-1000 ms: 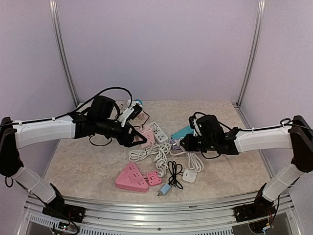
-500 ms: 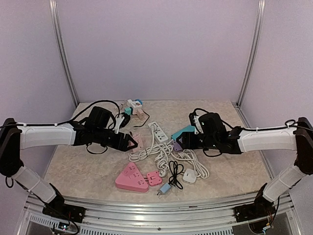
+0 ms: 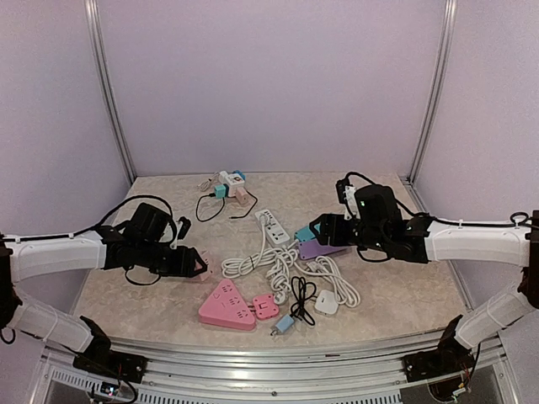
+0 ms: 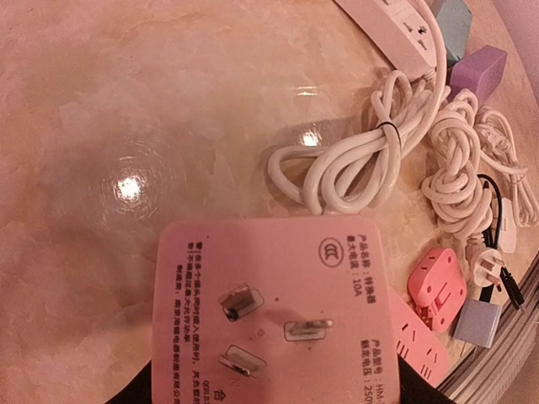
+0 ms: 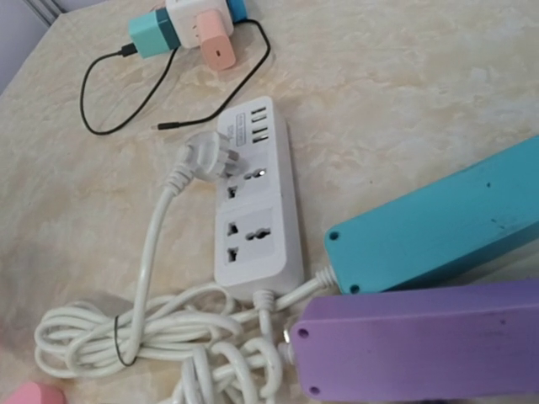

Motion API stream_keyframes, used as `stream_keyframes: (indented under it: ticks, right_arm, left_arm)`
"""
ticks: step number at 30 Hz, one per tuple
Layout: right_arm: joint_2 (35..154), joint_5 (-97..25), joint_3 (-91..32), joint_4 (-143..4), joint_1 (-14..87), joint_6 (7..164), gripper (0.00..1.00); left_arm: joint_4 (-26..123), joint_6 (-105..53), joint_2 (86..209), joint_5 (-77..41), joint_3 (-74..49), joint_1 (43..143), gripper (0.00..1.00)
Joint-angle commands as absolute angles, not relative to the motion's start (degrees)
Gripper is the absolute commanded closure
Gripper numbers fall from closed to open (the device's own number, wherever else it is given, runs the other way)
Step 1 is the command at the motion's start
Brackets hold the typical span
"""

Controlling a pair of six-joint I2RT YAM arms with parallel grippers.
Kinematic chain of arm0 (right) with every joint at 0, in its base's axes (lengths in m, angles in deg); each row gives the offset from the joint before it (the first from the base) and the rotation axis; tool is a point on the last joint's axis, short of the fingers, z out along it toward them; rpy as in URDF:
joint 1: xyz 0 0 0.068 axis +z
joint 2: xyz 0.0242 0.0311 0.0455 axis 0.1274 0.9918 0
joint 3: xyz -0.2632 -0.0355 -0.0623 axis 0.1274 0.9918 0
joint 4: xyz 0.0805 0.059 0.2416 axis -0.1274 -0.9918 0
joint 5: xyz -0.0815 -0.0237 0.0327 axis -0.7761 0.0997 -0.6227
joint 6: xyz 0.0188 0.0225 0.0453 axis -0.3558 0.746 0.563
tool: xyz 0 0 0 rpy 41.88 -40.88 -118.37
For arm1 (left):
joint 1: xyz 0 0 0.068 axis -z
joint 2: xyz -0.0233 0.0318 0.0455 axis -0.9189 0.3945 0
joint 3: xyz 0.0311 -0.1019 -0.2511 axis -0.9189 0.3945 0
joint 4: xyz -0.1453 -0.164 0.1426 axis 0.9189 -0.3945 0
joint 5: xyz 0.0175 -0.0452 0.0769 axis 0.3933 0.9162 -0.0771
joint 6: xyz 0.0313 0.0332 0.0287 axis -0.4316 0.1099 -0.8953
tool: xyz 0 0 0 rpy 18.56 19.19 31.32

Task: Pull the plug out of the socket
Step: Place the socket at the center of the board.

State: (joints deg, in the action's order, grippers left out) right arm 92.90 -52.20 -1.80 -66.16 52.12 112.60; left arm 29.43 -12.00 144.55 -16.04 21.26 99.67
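The plug is a pink square adapter (image 4: 269,295) with three bare metal prongs facing the left wrist camera, free of any socket. My left gripper (image 3: 192,264) (image 4: 269,374) is shut on it, black fingers (image 4: 135,394) at its two sides, low over the table's left part. My right gripper (image 3: 313,234) hangs open over the ends of a purple power strip (image 3: 327,249) (image 5: 421,345) and a teal one (image 3: 305,231) (image 5: 438,227), both lying on the table. Its fingers do not show in the right wrist view.
A white power strip (image 3: 271,225) (image 5: 253,210) with a white plug (image 5: 206,156) lying loose on it lies mid-table beside coiled white cables (image 3: 269,265). Near the front lie a pink triangular strip (image 3: 226,307), a small pink adapter (image 3: 265,307) and a white charger (image 3: 326,305). Stacked adapters (image 3: 229,185) sit at the back.
My left arm has drawn back to the left and toward the front, carrying the pink adapter away from the middle. My right gripper has opened and pulled slightly right, leaving the purple strip on the table.
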Motion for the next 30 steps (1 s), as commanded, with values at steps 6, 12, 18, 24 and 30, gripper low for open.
stream_keyframes:
  ticks: [6, 12, 18, 24, 30]
  right_arm:
    - [91.6, -53.2, -1.5, -67.7, 51.4, 112.1, 0.23]
    - [91.5, -53.2, -1.1, -67.6, 51.4, 112.4, 0.23]
    - [91.5, -53.5, -1.0, -67.8, 51.4, 112.2, 0.23]
    - [91.5, -53.5, -0.8, -67.9, 51.4, 112.3, 0.23]
    - [91.5, -53.6, -0.8, -67.9, 51.4, 112.4, 0.23]
  left_arm:
    - [27.6, -11.7, 147.5, -17.9, 20.0, 99.3, 0.9]
    - [27.9, -11.4, 149.1, -18.1, 19.7, 99.3, 0.81]
    - [27.8, -11.5, 149.8, -17.8, 19.6, 99.3, 0.64]
    - [27.9, -11.4, 149.8, -17.8, 19.7, 99.3, 0.46]
    - [27.9, -11.2, 149.1, -18.3, 20.2, 99.4, 0.36]
